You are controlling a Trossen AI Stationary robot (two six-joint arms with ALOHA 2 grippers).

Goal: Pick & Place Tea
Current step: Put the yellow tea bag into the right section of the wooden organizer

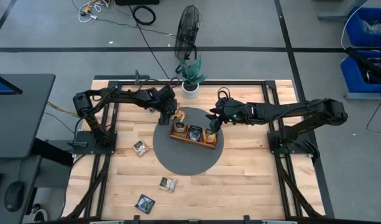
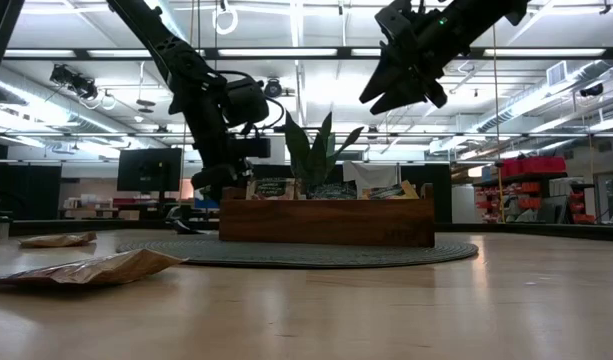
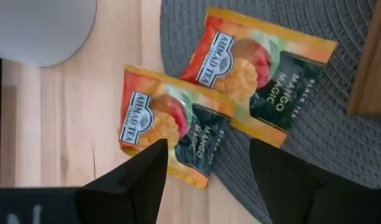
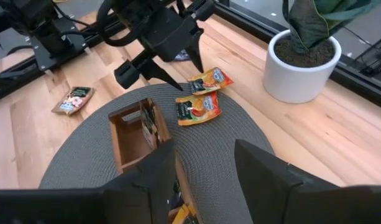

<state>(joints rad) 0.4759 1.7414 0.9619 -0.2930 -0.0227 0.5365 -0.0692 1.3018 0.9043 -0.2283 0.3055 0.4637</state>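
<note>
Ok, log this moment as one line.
left tool: open, over two mango tea sachets at mat edge | right tool: open, above wooden tray | nothing held

1. The wooden tray (image 1: 193, 134) sits on the round grey mat (image 1: 189, 163), filling the mat's 12 o'clock half; the mat's 6 o'clock half is bare.
2. At the tray's 10 o'clock, two orange sachets (image 3: 258, 74) lie touching at the mat's edge, with the left gripper (image 1: 166, 116) open just over them, crowding that corner.
3. The white plant pot (image 1: 190, 88) stands near the tray's 12 o'clock, its leaves overhanging that approach.
4. The right gripper (image 1: 212, 126) hangs above the tray's 3 o'clock end.
5. Three loose sachets (image 1: 167, 183) lie well apart on the wood at the mat's 7 to 9 o'clock; the wood at 4 to 5 o'clock is bare.
</note>
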